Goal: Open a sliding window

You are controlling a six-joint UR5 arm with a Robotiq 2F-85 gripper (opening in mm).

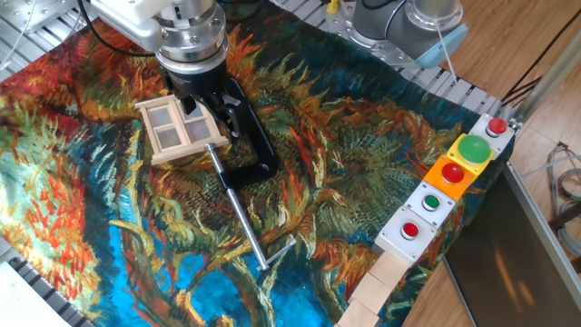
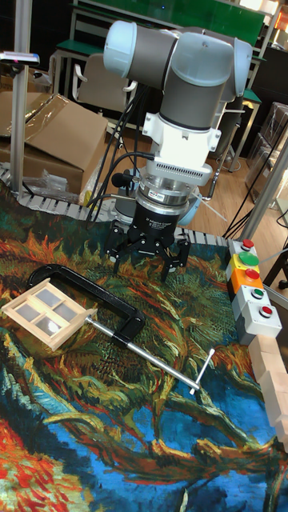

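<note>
The sliding window (image 1: 180,130) is a small light-wood frame with four pale panes, lying on the painted cloth at the left; in the tall view the window (image 2: 46,308) sits low on the left. My gripper (image 2: 150,264) hangs above the cloth behind it, fingers (image 2: 120,258) spread open with nothing between them. In the fixed view the gripper (image 1: 204,107) overlaps the window's upper right corner and hides part of it.
A black C-clamp (image 1: 257,150) (image 2: 104,302) grips the window's right edge, and its metal screw rod (image 1: 243,218) runs toward the front. Button boxes (image 1: 449,177) and wooden blocks (image 1: 381,282) line the right edge. A cardboard box (image 2: 48,136) stands behind the table.
</note>
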